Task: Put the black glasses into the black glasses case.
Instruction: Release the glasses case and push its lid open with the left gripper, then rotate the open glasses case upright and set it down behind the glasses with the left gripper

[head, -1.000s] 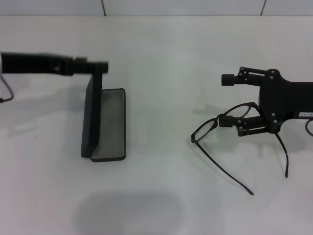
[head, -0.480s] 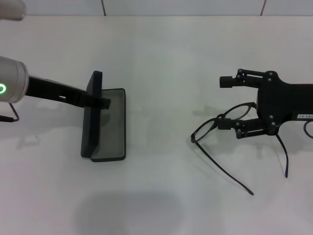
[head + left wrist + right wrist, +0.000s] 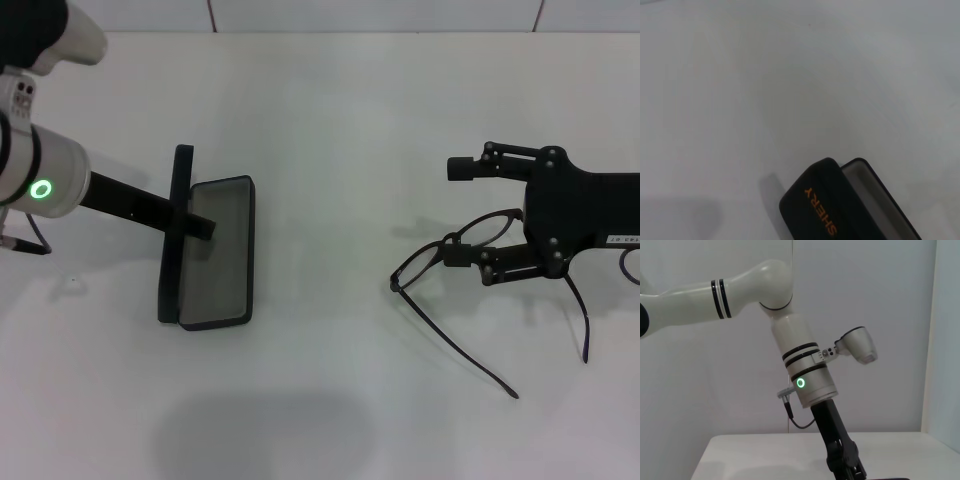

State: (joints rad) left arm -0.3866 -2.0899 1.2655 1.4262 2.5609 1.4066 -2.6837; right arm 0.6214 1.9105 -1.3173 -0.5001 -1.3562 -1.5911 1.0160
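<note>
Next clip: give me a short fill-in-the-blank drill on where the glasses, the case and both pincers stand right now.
1. The black glasses case stands ____, its grey lining showing.
2. The black glasses lie on the white ____, outside the case.
3. The left pincer is at the case's upright ____.
4. The right pincer is open above the ____, both fingers clear of the frame.

Missing: open; table; lid; glasses

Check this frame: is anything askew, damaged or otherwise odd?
Nothing looks damaged or spilled. The black glasses case sits open with its lid upright, the left gripper at the lid. The black glasses lie unfolded on the table, temples splayed, with the right gripper open above the frame.
</note>
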